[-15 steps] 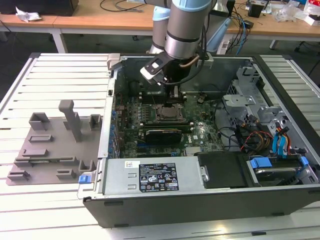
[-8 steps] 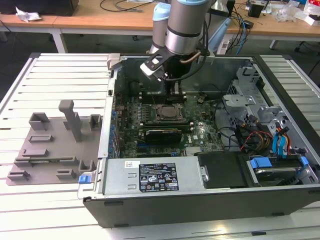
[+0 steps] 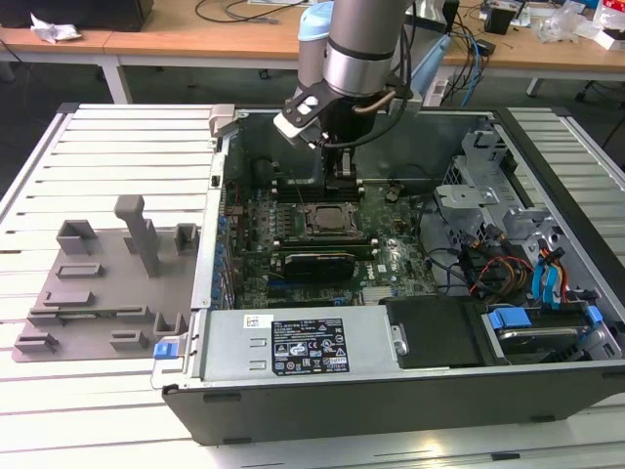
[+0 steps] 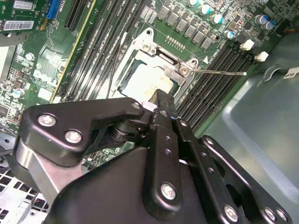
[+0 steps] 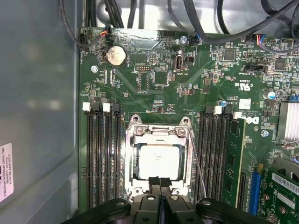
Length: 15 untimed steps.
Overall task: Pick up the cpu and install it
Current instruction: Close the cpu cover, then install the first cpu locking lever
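The cpu (image 5: pixel 159 161) is a small square chip with a silvery-white top, lying flat inside the metal-framed socket (image 5: pixel 132 140) on the green motherboard. The second wrist view shows the cpu (image 4: pixel 147 84) in the open socket frame (image 4: pixel 154 49). My gripper (image 5: pixel 160 183) hangs just over one edge of the chip, its two black fingers pressed together and shut, with nothing seen between them. In the second wrist view the gripper (image 4: pixel 159 100) tip sits at the chip's edge. In the exterior view the gripper (image 3: pixel 344 186) stands upright over the socket (image 3: pixel 332 220) inside the open computer case.
Black memory slots (image 5: pixel 103 154) flank the socket, and a thin wire lever (image 5: pixel 198 158) runs beside it. Case walls (image 3: pixel 322 347) surround the board. A drive cage and cables (image 3: pixel 488 234) fill the exterior view's right. A grey moulded tray (image 3: pixel 107 283) lies at its left.
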Each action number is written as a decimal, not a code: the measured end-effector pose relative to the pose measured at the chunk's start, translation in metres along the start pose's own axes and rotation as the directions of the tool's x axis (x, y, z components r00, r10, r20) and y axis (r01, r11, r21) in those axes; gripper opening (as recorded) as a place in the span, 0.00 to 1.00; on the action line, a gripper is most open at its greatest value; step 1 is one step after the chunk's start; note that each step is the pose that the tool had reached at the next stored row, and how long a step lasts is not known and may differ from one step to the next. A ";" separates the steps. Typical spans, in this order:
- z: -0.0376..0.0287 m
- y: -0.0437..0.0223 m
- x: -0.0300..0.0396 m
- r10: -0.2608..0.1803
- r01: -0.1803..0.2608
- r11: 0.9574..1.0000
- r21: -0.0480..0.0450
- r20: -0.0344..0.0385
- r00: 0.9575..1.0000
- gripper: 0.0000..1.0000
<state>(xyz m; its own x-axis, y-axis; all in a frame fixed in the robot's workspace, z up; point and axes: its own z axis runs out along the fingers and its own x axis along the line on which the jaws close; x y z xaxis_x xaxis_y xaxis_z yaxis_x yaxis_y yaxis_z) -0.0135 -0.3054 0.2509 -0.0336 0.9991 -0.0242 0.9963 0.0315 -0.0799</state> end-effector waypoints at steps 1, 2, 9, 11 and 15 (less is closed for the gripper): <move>0.0000 0.0000 0.0000 0.000 0.000 1.000 0.000 0.000 1.000 0.11; -0.0001 0.0000 0.0000 0.000 0.000 1.000 0.000 0.000 1.000 0.11; -0.0003 0.0000 0.0000 -0.087 0.087 0.996 -0.002 0.007 0.996 0.11; -0.0003 0.0000 0.0000 -0.163 0.163 0.987 -0.003 0.013 0.987 0.11; -0.0003 0.0000 0.0000 -0.291 0.291 0.957 -0.004 0.024 0.956 0.11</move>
<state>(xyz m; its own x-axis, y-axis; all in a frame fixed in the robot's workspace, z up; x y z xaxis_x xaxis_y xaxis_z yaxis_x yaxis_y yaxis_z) -0.0135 -0.3054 0.2512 -0.3241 0.9457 -0.0242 0.9436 0.3213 -0.0799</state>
